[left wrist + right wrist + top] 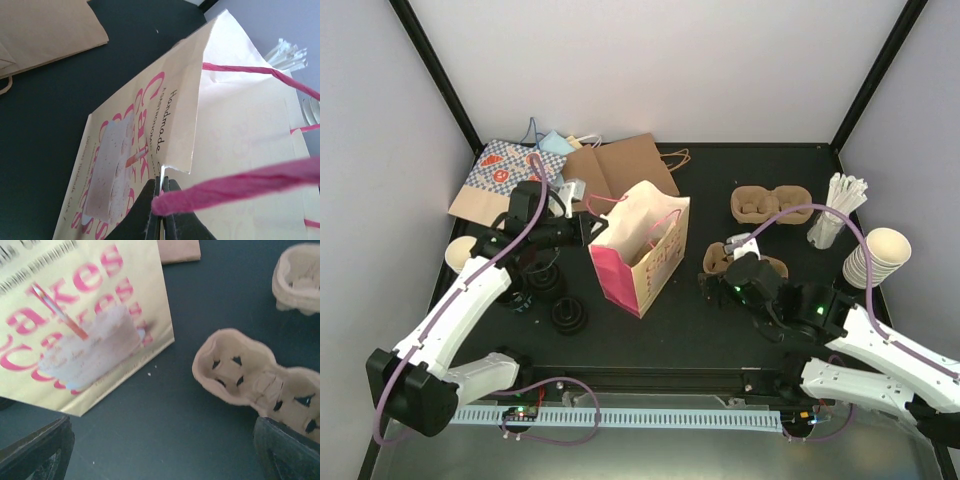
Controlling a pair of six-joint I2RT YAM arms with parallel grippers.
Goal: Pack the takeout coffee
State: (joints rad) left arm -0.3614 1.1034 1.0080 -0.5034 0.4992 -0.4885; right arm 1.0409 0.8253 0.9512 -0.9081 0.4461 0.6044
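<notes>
No lidded takeout coffee cup shows in any view. A cream paper bag (pixel 642 245) with pink print and pink handles stands open mid-table. My left gripper (pixel 590 228) is shut on the bag's left rim; in the left wrist view its fingertips (pixel 165 186) pinch the paper edge of the bag (pixel 150 130), with a pink handle (pixel 240 184) crossing in front. My right gripper (pixel 717 270) hangs open and empty just right of the bag, over bare table (pixel 162 455), between the bag (pixel 85 315) and a pulp cup carrier (pixel 245 372).
A second pulp carrier (pixel 770 203) lies further back. Stirrers in a holder (pixel 835 212) and a stack of lidless cream cups (pixel 875 258) stand at the right. Black lid stacks (pixel 560 300) and a lidless cup (pixel 460 253) sit at the left. Flat paper bags (pixel 620 165) lie at the back.
</notes>
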